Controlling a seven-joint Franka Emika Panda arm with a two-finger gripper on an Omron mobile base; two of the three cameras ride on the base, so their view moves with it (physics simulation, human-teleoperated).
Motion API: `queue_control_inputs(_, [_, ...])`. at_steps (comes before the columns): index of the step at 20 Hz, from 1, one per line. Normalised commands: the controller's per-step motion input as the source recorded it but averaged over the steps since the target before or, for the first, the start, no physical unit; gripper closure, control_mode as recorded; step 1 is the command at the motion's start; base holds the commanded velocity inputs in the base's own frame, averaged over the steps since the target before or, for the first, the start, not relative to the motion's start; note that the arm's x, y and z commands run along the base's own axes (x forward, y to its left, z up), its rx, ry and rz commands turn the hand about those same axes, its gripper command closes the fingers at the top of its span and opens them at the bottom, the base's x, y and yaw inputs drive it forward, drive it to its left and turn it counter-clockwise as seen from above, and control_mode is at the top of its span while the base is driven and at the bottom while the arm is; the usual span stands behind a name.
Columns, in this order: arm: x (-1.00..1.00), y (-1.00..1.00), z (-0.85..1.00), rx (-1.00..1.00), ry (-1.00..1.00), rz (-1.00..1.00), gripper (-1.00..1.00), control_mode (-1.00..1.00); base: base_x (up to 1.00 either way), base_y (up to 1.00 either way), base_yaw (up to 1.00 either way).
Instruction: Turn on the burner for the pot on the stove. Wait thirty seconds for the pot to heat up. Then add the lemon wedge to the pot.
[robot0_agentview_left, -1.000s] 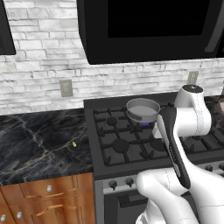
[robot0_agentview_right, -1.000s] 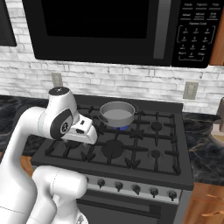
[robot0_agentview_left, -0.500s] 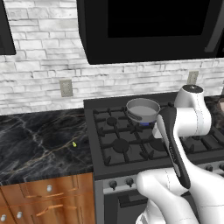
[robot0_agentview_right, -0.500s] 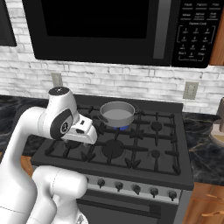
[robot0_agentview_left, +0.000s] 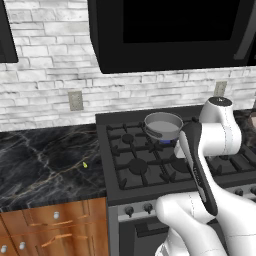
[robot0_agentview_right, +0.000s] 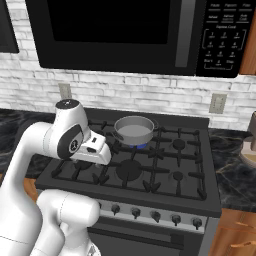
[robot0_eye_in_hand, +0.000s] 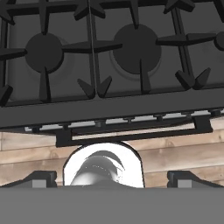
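The grey pot (robot0_agentview_right: 134, 130) sits on the stove's (robot0_agentview_right: 165, 172) back burner (robot0_agentview_right: 137, 146), where a small blue glow shows under it. From the left base view the pot (robot0_agentview_left: 163, 125) is at the back middle of the grates. The lemon wedge (robot0_agentview_left: 85, 164) lies alone on the black marble counter left of the stove. My white hand (robot0_agentview_right: 94, 149) hovers over the stove's front left, apart from the pot. In the hand view my gripper (robot0_eye_in_hand: 111, 180) is open and empty, its fingertips (robot0_eye_in_hand: 43, 179) wide apart, looking down on two unlit front burners and the stove's front edge.
A black microwave (robot0_agentview_right: 120, 30) hangs low over the stove. A row of dark knobs (robot0_agentview_right: 155, 216) runs along the stove front. Black marble counter (robot0_agentview_left: 40, 170) over wooden cabinets (robot0_agentview_left: 50, 230) lies to the left. A pale object (robot0_agentview_right: 250, 147) stands on the right counter.
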Motion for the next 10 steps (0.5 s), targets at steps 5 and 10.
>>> queue_control_inputs(5, [0.00,0.00,0.00,0.00,0.00,0.00,-1.00,-1.00,0.00,0.00,0.00])
queue_control_inputs(10, [0.00,0.00,0.00,0.00,0.00,0.00,-1.00,-1.00,0.00,0.00,0.00])
